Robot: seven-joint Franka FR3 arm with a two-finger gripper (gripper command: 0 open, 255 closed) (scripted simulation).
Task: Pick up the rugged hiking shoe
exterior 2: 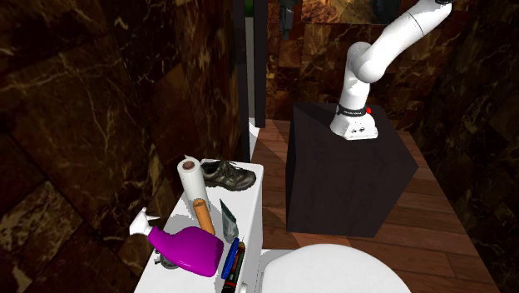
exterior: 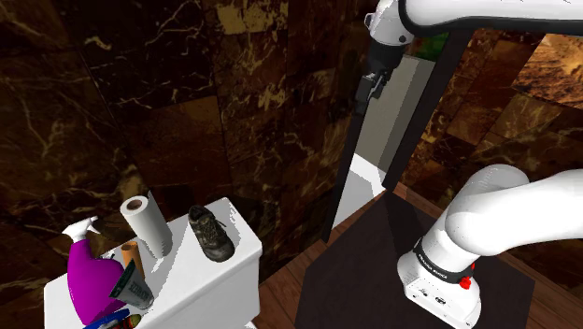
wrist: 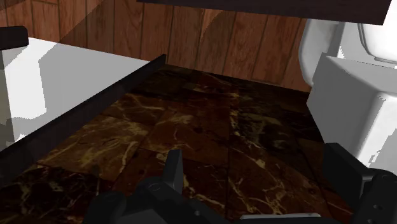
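Shoulder view gives us the layout: the white tank lid lies far below our gripper and well out toward that view's left, so we judge the step in hand to be the approach, with no contact made. On the lid a paper roll stands upright just beside the hiking shoe, on the side away from the hand. The shoe, dark and brownish, rests on its sole at the end of the lid nearest the hand. In the wrist view our fingers stand apart with nothing between them. To do this well, we should travel down and across first and then settle above the shoe. We should turn the wrist so the jaws straddle its narrow midfoot, descend on the side away from the roll, and close only once both fingers flank the upper.
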